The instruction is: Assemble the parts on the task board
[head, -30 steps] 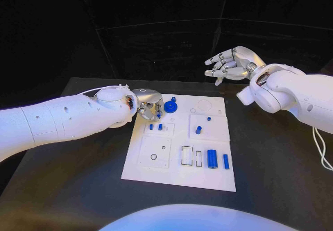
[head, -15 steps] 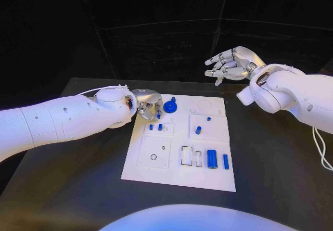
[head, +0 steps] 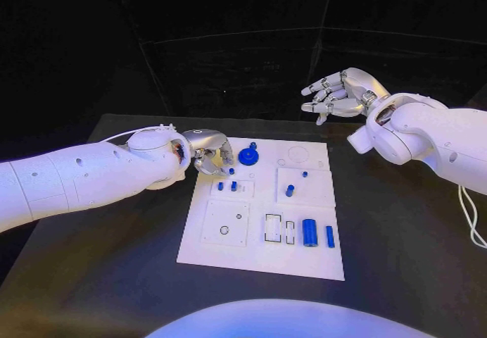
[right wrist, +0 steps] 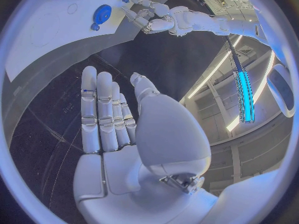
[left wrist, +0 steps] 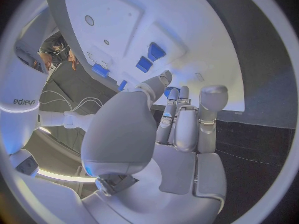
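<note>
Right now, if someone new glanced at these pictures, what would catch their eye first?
Probably the white task board in the middle of the black table, dotted with small blue parts. The left hand sits low at the board's far left corner, beside a blue gear. The right hand is raised off beyond the board, fingers spread, holding nothing.

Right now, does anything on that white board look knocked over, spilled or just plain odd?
Nothing stands out. The task board lies flat on the black table, and the blue parts sit tidily on it, none scattered off it. The left hand is at the board's far left corner; the right hand is raised beyond it, holding nothing.
</note>
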Controlling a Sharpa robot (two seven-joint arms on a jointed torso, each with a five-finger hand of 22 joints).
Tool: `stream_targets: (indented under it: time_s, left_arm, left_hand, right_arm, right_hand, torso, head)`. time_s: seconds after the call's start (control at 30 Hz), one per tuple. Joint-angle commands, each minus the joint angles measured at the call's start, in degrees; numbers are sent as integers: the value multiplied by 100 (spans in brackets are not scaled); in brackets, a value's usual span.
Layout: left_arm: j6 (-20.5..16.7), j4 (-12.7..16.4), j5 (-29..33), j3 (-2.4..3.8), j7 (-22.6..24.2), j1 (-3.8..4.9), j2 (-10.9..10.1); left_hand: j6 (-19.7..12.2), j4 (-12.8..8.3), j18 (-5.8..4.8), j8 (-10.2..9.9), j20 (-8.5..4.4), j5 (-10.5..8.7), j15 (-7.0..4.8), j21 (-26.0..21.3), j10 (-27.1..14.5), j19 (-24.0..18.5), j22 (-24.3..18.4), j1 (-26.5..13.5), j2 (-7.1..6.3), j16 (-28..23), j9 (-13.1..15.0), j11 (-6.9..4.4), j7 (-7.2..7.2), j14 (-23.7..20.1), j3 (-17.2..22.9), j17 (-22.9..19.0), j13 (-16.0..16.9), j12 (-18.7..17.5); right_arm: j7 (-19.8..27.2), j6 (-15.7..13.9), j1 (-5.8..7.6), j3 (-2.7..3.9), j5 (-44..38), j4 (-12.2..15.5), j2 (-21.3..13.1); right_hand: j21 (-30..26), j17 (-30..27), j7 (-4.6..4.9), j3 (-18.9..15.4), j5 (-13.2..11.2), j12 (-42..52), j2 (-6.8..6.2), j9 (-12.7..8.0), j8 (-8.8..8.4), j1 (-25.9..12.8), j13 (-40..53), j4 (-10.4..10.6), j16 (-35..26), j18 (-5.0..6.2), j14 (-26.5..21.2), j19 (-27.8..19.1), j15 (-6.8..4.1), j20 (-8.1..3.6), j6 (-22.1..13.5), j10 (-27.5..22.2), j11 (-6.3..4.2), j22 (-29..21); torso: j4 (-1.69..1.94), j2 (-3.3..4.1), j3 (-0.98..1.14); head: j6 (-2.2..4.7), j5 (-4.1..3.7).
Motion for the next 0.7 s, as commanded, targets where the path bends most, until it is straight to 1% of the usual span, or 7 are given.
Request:
stream_targets:
  time_s: [0.03, 0.17, 0.3, 0.4, 0.5, 0.57, 0.7]
  left_arm:
    - [-163, 49, 593, 51, 153, 24, -83]
    - [-286, 69, 1481, 110, 397, 51, -204]
    - [-521, 15, 3425, 135, 1068, 108, -294]
    - [-462, -29, 5343, 140, 1523, 132, -314]
    - [-246, -19, 6710, 141, 1771, 142, -325]
    - [-90, -7, 7310, 141, 1889, 145, -333]
    - [136, 4, 7904, 140, 2062, 147, -350]
  left_hand:
    - [-48, 0, -74, -37, 32, 33, 42, -32, -39, -11, -16, 0, -63, -39, 10, -11, -9, 37, -43, -10, 5, -36]
    - [-8, 13, -65, -26, 37, 35, 46, -59, 3, -24, -41, 7, -14, -40, 20, -5, 12, 35, -37, -16, 17, -19]
    - [187, 33, 57, 39, 60, 41, 67, -596, 164, -304, -607, 51, 141, -289, 42, 19, 78, -138, 85, -516, 29, 38]
    - [240, 58, 211, 43, 61, 41, 44, -1336, 357, -740, -1339, 6, 180, -711, 34, -24, 44, -463, 108, -1282, 49, 158]
    - [243, 17, 216, 36, 34, 40, 5, -1503, 523, -906, -1423, 54, 250, -1189, 30, -70, 17, -834, 118, -2099, 88, 313]
    - [259, 17, 213, 42, 26, 42, 2, -1611, 554, -994, -1479, 24, 269, -1471, 32, -86, 3, -1048, 60, -2547, 101, 386]
    - [288, 16, 213, 54, 17, 41, -13, -1741, 649, -1061, -1556, -9, 303, -1698, 34, -114, -7, -1204, -50, -2880, 130, 517]
  right_arm:
    - [-42, 162, 11, 4, -187, -9, -16]
    - [-131, 301, 11, 3, -521, 2, -67]
    - [-305, 446, 10, 1, -1268, 87, -194]
    - [-484, 528, 6, -2, -2026, 209, -330]
    - [-692, 561, -20, -6, -2762, 425, -505]
    - [-862, 568, -57, -8, -3199, 607, -633]
    - [-1141, 562, -129, -12, -3919, 886, -786]
  right_hand:
    - [-12, -7, -9, 35, -44, -74, 15, 16, 63, 118, -107, -63, 25, 29, 36, 96, -9, -30, 31, -125, -6, 8]
    - [158, 47, -59, 195, -231, -428, 79, 43, 209, 287, -490, -164, 215, 34, 315, 330, -86, -110, 275, -64, -50, 100]
    - [438, 700, -134, 541, -466, -952, 121, 62, 355, 534, -951, -349, 1050, 40, 825, 599, -181, -229, 662, 168, -147, 255]
    - [692, 1300, -181, 824, -533, -1420, 47, 24, 353, 521, -1316, -432, 1757, 35, 1130, 721, -211, -278, 875, 475, -178, 411]
    - [1134, 1776, -209, 1119, -569, -1861, -82, -22, 293, 405, -1623, -501, 2298, -23, 1271, 796, -234, -286, 1039, 790, -194, 907]
    - [1455, 2022, -224, 1236, -593, -2005, -139, -23, 269, 346, -1708, -536, 2575, -82, 1341, 882, -251, -283, 1114, 911, -214, 1337]
    - [1721, 2237, -263, 1342, -637, -2167, -201, -27, 218, 262, -1785, -557, 2815, -122, 1387, 944, -252, -284, 1150, 968, -212, 1686]
  torso:
    - [3, -1, 0]
    - [3, 1, -1]
    - [6, -4, 4]
    - [1, 2, 4]
    - [-12, 11, 5]
    - [-6, 11, 1]
    - [-33, -2, 14]
  head:
    - [4, 5]
    - [13, -7]
    - [21, -18]
    - [66, -105]
    - [87, -178]
    - [98, -264]
    - [121, -324]
